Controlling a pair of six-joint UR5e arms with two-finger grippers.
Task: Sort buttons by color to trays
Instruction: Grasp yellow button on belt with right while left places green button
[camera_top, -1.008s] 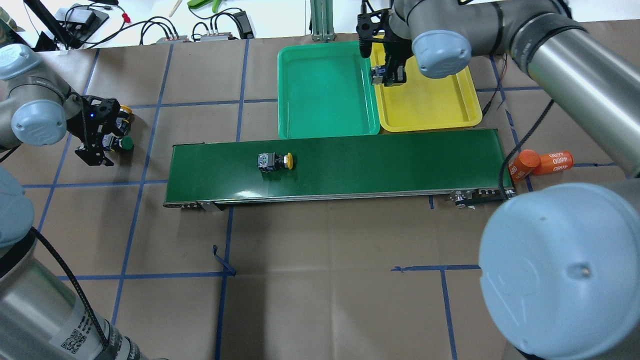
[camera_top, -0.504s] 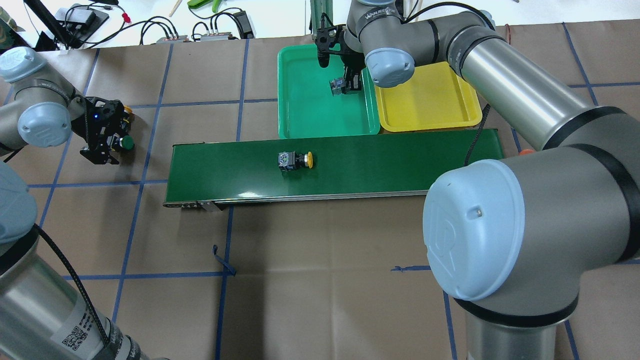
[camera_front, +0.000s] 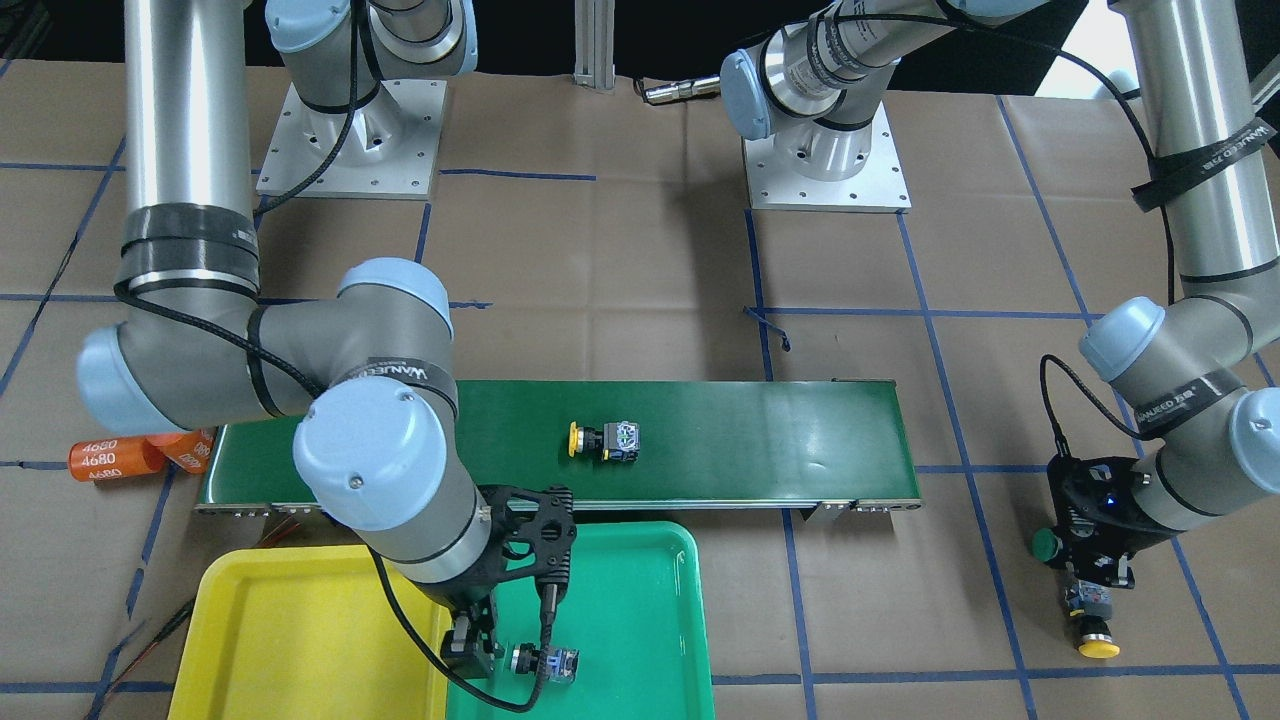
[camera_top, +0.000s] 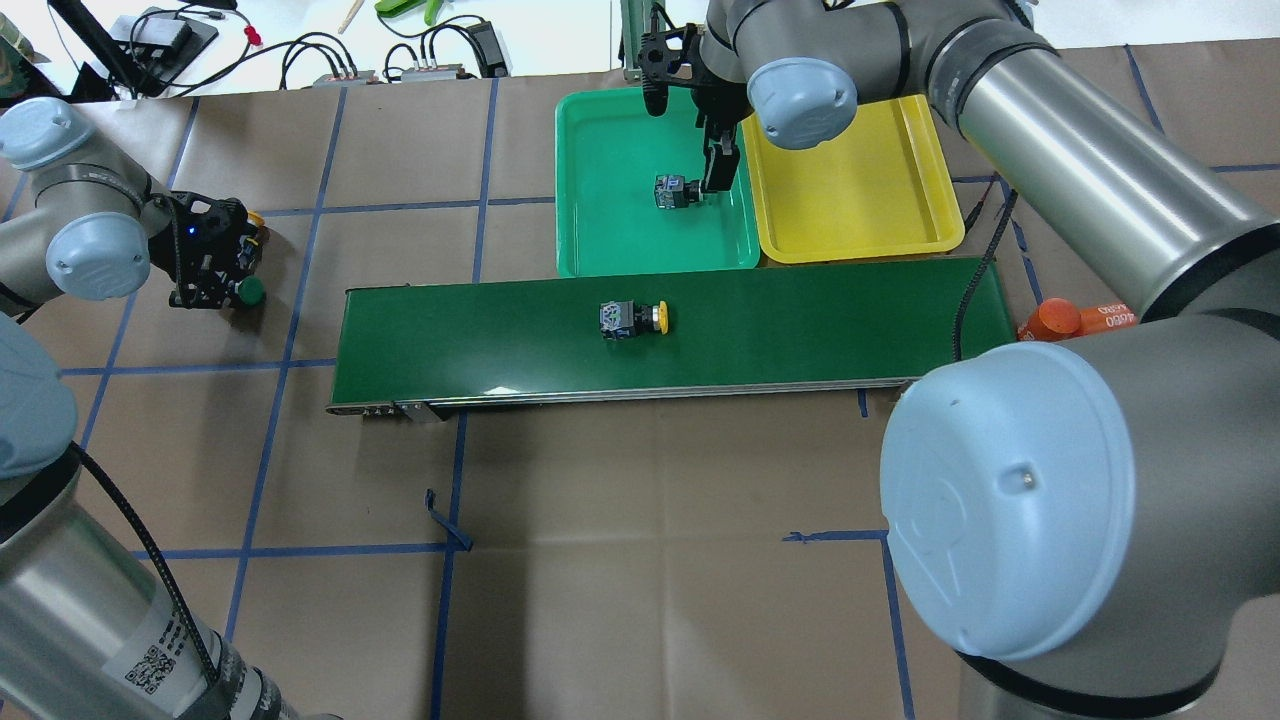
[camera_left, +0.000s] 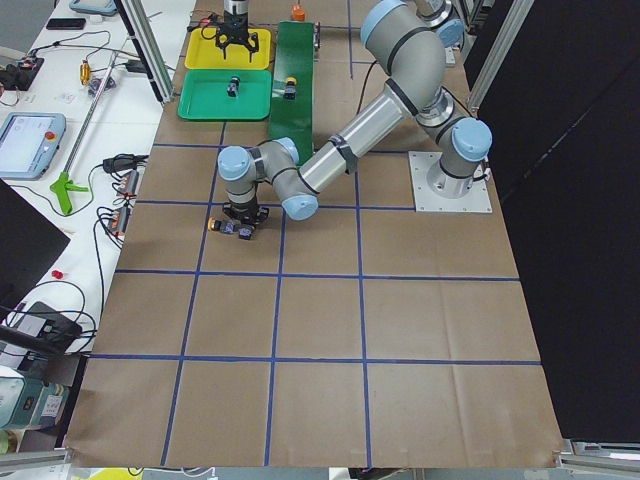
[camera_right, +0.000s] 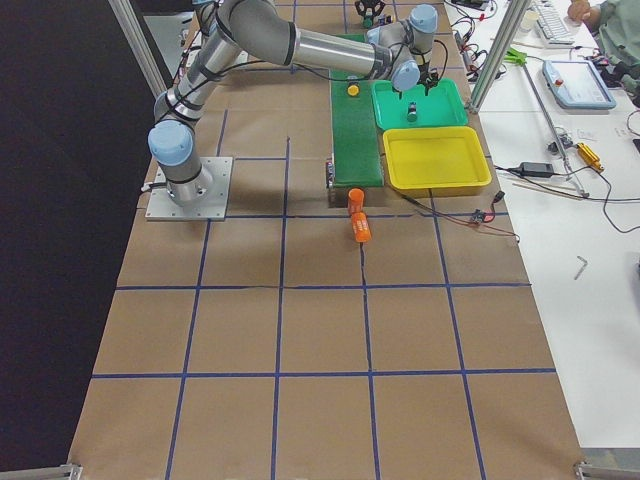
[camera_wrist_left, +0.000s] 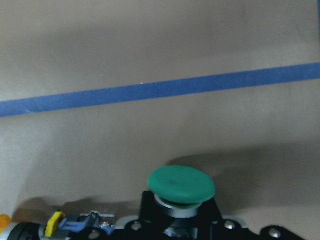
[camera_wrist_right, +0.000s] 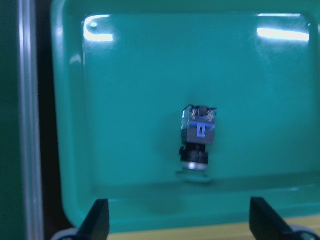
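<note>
Push-button (camera_wrist_right: 198, 137) lies in green tray (camera_top: 610, 150), 12 o'clock of conveyor (camera_top: 800, 330), right hand (camera_wrist_right: 182, 221) spread above; left hand (camera_top: 212, 285) closed on another button.

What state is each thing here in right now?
right gripper: open, above the green tray.
tray's button: lying sideways, not gripped.
first yellow button: lying sideways on the belt.
left gripper: closed on a green button.
second yellow button: lying on the table beside left gripper.
yellow tray: holds no button.
</note>
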